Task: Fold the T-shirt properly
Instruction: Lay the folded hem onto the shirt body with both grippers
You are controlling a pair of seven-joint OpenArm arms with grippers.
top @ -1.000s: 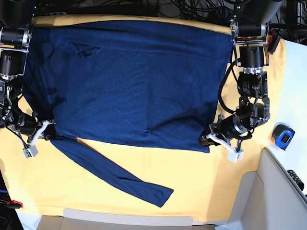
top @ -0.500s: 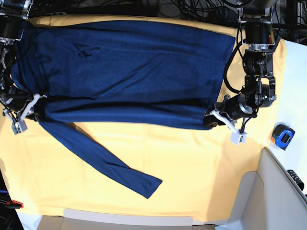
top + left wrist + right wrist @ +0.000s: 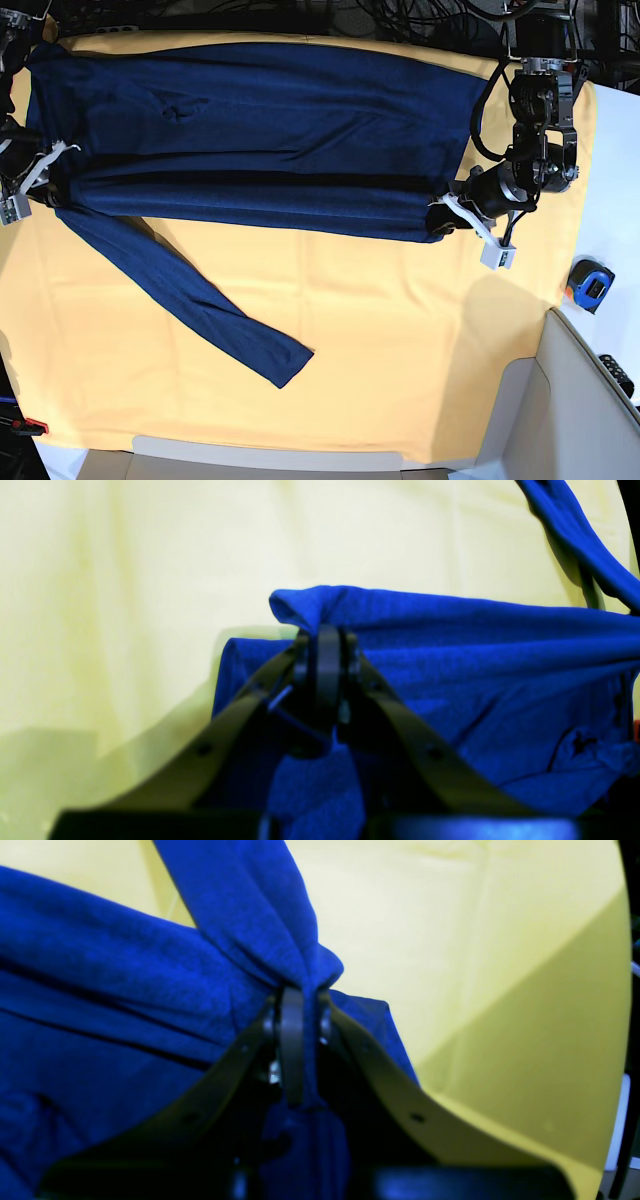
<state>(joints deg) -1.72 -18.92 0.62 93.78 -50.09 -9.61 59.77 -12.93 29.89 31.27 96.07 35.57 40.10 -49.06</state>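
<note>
navy T-shirt [image 3: 260, 110] side edge pinched in both clenched jaws — left gripper [image 3: 447, 214], right gripper [image 3: 45, 175] — likely to keep the fold straight

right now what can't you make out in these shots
- Base view: the shirt's second sleeve, not visible, perhaps under the body.
- Base view: the right gripper, half cut off by the left edge.
- Left wrist view: the pinched edge, hidden behind the left gripper's fingers.
- Right wrist view: the shirt's far side, cut off by the frame.
</note>
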